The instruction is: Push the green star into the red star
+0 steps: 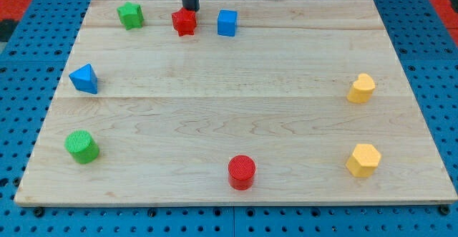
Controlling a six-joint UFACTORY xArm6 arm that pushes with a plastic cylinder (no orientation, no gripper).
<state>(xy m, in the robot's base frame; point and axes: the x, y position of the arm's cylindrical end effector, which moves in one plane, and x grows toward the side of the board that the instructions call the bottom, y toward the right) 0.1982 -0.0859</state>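
The green star (130, 15) lies near the board's top left. The red star (184, 21) lies to its right, with a gap between them. My dark rod comes down from the view's top, and my tip (189, 8) sits right behind the red star's top edge, touching or nearly touching it. The tip is well to the right of the green star.
A blue cube (227, 23) lies just right of the red star. A blue triangle (84, 79) and a green cylinder (81, 147) are at the left, a red cylinder (242, 172) at the bottom middle. A yellow heart (361, 89) and a yellow hexagon (363, 160) are at the right of the wooden board (236, 94).
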